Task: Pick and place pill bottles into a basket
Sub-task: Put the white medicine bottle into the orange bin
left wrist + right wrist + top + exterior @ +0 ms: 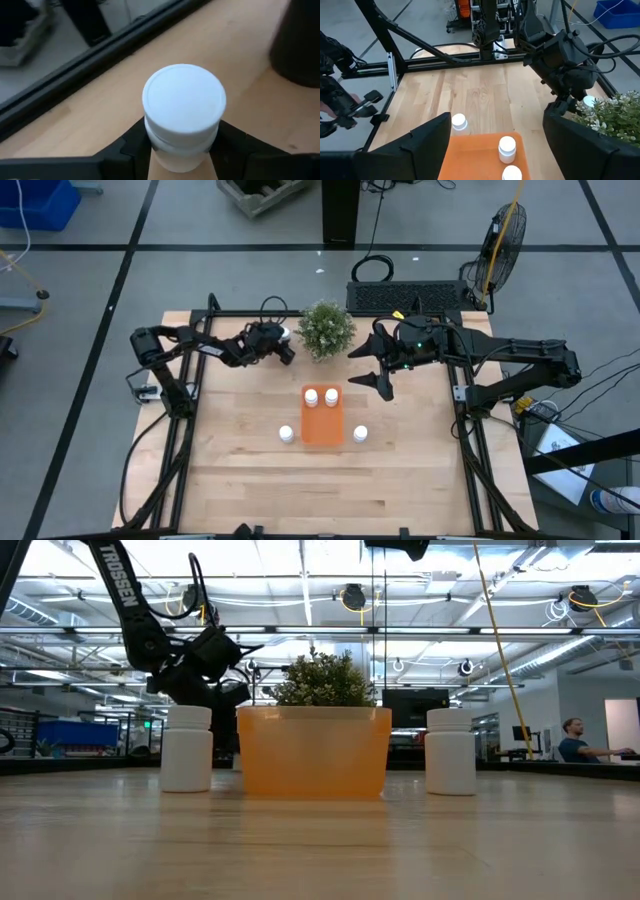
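Observation:
My left gripper [284, 340] is shut on a white pill bottle [183, 107] at the table's far side, just left of the potted plant [326, 328]. The orange tray [322, 420] lies flat at the table's middle with two bottles [311, 396] [331, 395] standing in its far end. One bottle [286, 434] stands on the table left of the tray and another [360, 434] right of it. My right gripper [368, 370] is open and empty, above the table just far-right of the tray. My left gripper pinches the bottle's body just under the cap [150, 142] between its two fingers, one on each opposite side. The cap stands free above the fingers [131, 145]. The bottle [589, 102] still seems to stand on the table, beside the plant.
The bushy plant [322, 678] stands at the far edge between the two arms. A black frame rail [190, 410] runs along the table's left side and another [462, 420] along its right. Bare wood lies in front of the tray [320, 490].

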`<action>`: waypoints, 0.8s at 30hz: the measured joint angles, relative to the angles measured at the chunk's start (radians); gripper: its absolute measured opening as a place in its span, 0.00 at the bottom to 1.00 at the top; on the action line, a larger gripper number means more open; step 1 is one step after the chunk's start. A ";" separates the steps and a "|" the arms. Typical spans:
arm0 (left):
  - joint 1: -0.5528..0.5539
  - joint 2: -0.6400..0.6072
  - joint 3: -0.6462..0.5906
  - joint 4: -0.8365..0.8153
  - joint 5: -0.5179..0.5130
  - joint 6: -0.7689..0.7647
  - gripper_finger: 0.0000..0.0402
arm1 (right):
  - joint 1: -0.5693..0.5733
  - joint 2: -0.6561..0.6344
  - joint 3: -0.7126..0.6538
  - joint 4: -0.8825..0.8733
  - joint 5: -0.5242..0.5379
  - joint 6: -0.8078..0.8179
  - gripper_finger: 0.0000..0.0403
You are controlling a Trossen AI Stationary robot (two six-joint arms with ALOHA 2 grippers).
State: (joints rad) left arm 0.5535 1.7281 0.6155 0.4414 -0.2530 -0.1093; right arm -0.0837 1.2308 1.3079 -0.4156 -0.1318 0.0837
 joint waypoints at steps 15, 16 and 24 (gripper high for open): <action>-0.288 -0.388 -0.002 -0.327 -0.019 -0.038 0.41 | -0.008 0.000 0.000 0.003 0.006 -0.016 0.66; -0.321 -0.435 -0.002 -0.356 -0.034 -0.047 0.41 | -0.008 0.000 0.000 0.011 0.006 -0.015 0.66; -0.549 -0.685 0.135 -0.661 -0.126 -0.102 0.41 | -0.008 -0.013 0.021 0.076 -0.046 0.069 0.72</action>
State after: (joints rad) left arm 0.0048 1.0435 0.7508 -0.2195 -0.3794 -0.2118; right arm -0.0919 1.2182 1.3291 -0.3394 -0.1778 0.1530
